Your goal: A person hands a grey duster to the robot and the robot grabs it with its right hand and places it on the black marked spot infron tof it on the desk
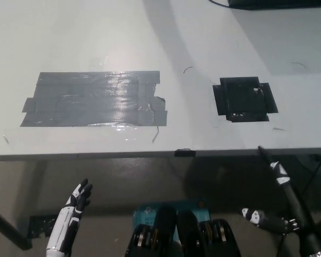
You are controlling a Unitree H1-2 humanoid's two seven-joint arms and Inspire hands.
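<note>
Both hands hang below the desk (96,32) edge: left hand (75,206) at 7 o'clock, right hand (281,206) at 5, fingers spread and empty, probably waiting for the handoff. Black spot (243,99) at 1 o'clock sits bare, grey tape (93,99) at 11. No duster in sight.

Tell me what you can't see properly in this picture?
- Head view: no grey duster or person shows anywhere.
- Right hand: cut by the right and bottom edges, dark on dark floor, so open or shut is unclear.
- Dark object at the top edge: cropped, unidentifiable.
- Left hand: forearm cut by the bottom edge.
</note>
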